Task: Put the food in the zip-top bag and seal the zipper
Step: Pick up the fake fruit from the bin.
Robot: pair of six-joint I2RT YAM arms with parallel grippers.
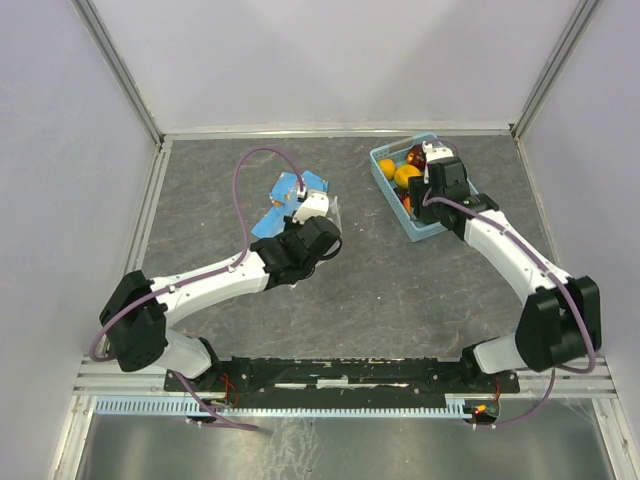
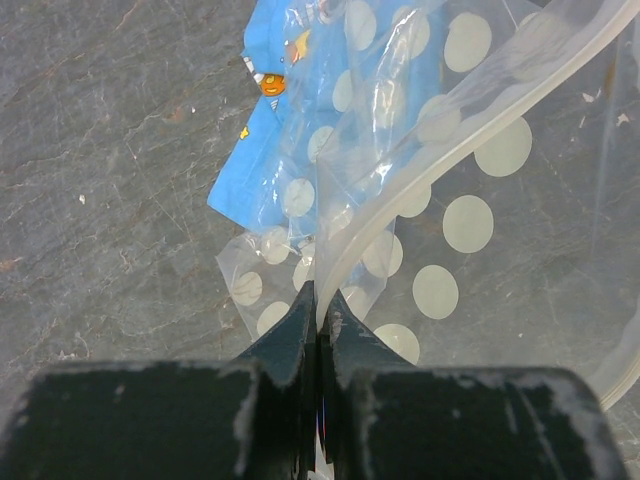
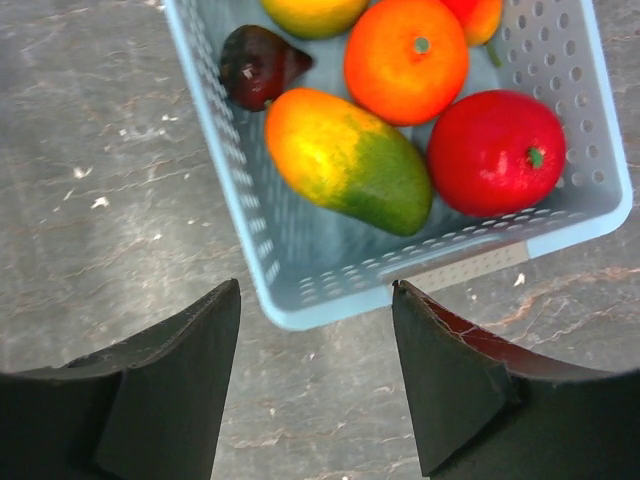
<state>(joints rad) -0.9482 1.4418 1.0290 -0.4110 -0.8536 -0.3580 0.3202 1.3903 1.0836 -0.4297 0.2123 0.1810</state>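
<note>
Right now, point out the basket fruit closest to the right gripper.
The elongated orange-to-green fruit, lying just beyond the right gripper; the red fruit, orange fruit and maroon fruit sit farther off.

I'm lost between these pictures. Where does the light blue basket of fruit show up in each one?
Top external: the basket is at the upper right, lying at an angle.
Left wrist: not in it; that view shows the zip-top bag instead.
Right wrist: top centre and right, its near corner pointing toward the camera.
Shared landmark: the grey marbled tabletop appears in all three.
</note>
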